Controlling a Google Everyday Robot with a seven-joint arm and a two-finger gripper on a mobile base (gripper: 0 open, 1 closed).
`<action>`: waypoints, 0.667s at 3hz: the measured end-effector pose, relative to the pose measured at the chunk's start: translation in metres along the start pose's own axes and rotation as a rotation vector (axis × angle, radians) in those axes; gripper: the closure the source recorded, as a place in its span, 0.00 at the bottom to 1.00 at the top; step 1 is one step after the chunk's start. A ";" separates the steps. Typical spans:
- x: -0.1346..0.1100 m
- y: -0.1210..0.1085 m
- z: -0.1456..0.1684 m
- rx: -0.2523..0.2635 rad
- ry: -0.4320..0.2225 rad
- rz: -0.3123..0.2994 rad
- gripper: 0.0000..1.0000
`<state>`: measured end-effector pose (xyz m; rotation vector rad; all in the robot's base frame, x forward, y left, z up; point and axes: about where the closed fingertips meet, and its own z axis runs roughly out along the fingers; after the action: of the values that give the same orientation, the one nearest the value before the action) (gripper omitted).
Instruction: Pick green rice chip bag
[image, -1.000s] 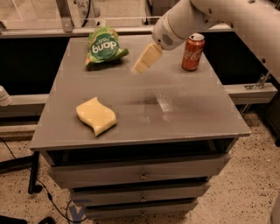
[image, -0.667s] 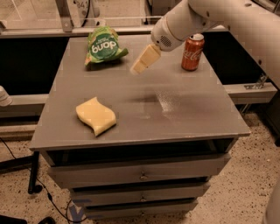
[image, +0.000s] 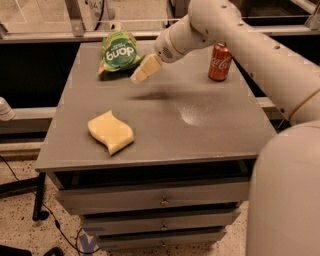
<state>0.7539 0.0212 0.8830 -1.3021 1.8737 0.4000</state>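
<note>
The green rice chip bag (image: 119, 52) lies at the far left of the grey table top (image: 200, 130), its dark round patch with white letters facing up. My gripper (image: 142, 71) hangs above the table just right of and slightly in front of the bag, close to its right edge but apart from it. The cream-coloured fingers (image: 146, 68) point down and to the left. The white arm reaches in from the upper right.
A pale yellow wavy sponge (image: 111, 132) lies near the front left of the table. A red soda can (image: 219, 62) stands upright at the far right. Drawers sit below the table top. A metal rail runs behind the table.
The arm and gripper have moved left, from near the soda can toward the green bag. The bag, sponge and can have not moved.
</note>
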 end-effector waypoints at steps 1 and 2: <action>-0.015 -0.023 0.037 0.012 -0.050 0.003 0.00; -0.035 -0.036 0.067 0.015 -0.098 -0.002 0.00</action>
<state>0.8203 0.0714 0.8742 -1.2516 1.7908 0.4402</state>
